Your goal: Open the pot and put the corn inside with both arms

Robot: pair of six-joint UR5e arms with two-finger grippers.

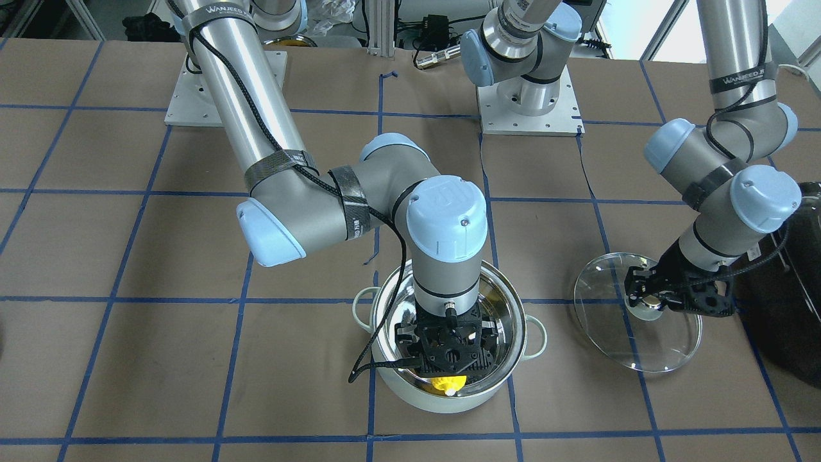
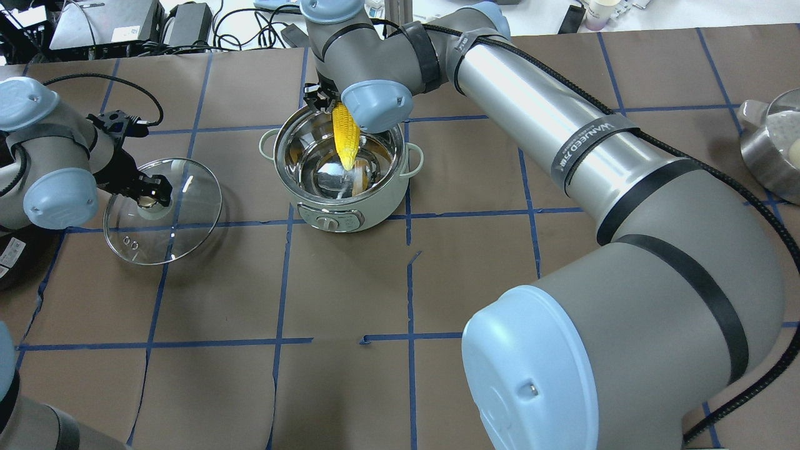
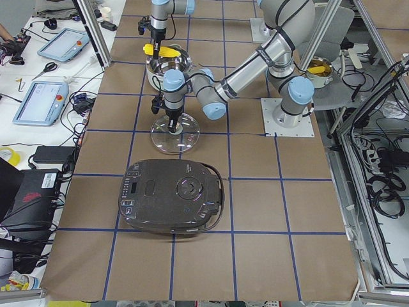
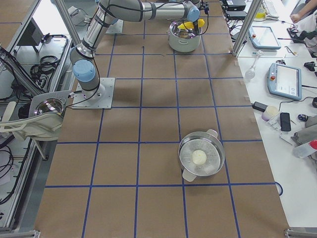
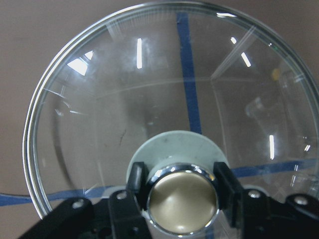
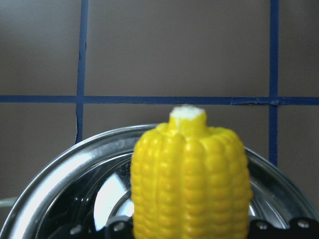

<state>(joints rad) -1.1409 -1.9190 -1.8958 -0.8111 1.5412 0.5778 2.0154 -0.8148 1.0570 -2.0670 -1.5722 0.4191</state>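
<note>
Lid (image 2: 181,209) of glass hangs just above the worktop (image 2: 350,287) at the overhead view's left, off the pot, and we see the fingers (image 5: 135,180) of the left gripper (image 2: 149,199) closed on its brass knob (image 5: 183,200). Further right the mint pot (image 2: 340,209) stands open. The right gripper (image 1: 447,369) grips the corn (image 2: 345,134) near its thick end, holding it over the steel bowl, tapered end towards the robot. A steel pan (image 2: 765,159) sits well apart at the far right
</note>
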